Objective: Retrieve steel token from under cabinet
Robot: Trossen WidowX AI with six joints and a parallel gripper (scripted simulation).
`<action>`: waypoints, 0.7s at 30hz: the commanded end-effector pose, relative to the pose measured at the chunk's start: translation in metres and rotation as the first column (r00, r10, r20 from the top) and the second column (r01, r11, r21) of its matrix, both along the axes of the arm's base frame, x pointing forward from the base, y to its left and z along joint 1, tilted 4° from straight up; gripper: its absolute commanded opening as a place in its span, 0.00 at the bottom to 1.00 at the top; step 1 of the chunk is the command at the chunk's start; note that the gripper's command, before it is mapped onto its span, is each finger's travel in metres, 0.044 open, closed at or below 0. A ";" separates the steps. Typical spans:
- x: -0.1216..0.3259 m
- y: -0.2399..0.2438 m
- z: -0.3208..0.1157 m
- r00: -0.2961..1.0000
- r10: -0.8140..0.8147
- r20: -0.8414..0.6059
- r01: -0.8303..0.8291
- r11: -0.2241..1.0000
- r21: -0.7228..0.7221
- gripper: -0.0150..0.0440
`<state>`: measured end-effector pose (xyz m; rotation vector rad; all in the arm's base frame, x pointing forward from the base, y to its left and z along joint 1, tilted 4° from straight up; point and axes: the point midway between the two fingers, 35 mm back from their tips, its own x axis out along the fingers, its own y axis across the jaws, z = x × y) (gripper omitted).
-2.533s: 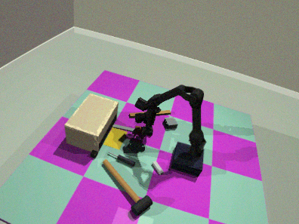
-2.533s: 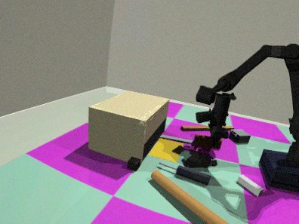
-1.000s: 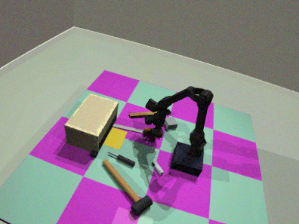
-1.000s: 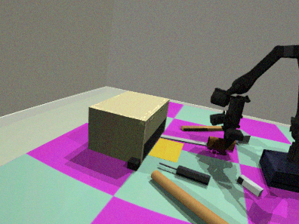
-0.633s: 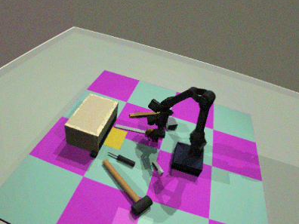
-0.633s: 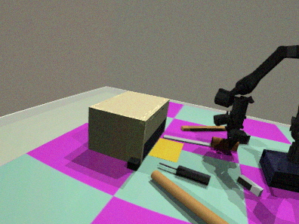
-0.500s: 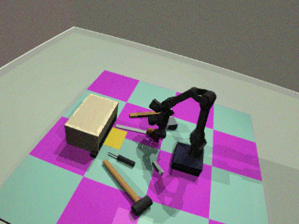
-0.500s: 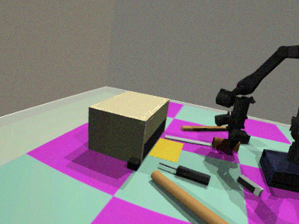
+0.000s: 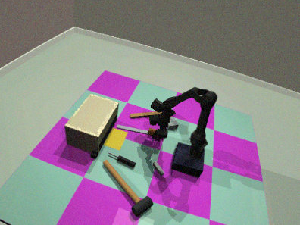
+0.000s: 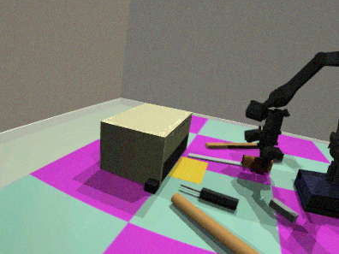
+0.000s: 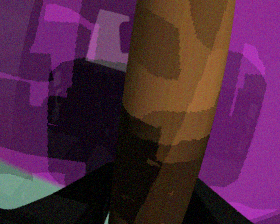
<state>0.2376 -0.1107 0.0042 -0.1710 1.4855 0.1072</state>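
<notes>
The cabinet point(image 9: 92, 114) point(image 10: 133, 153) stands at the left with a dark low opening in its front. The steel token is not visible in any view. The yellow marked area point(image 9: 117, 139) point(image 10: 189, 170) lies in front of the cabinet and shows no token. My gripper point(image 9: 158, 133) point(image 10: 260, 164) is shut on the brown handle point(image 11: 175, 80) of a long tool. The tool's thin grey shaft point(image 9: 132, 129) point(image 10: 214, 158) points toward the cabinet, its tip near the front, by the back side of the yellow area. Whether the shaft touches the table I cannot tell.
A two-pronged tool with a black handle point(image 9: 126, 161) point(image 10: 219, 198) and a mallet point(image 9: 123, 182) point(image 10: 210, 226) lie nearer the cameras. A wooden stick point(image 9: 142, 115) point(image 10: 227, 145) lies behind the arm. A grey block point(image 9: 158, 168) point(image 10: 282, 209) lies near the base. A black block point(image 9: 95, 154) point(image 10: 151, 186) sits at the cabinet's corner.
</notes>
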 end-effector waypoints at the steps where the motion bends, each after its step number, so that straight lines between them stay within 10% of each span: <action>1: -0.001 -0.005 0.002 1.000 0.008 0.001 -0.008 1.000 -0.003 0.25; 21: -0.002 -0.004 0.001 1.000 0.006 0.001 -0.006 1.000 -0.003 0.71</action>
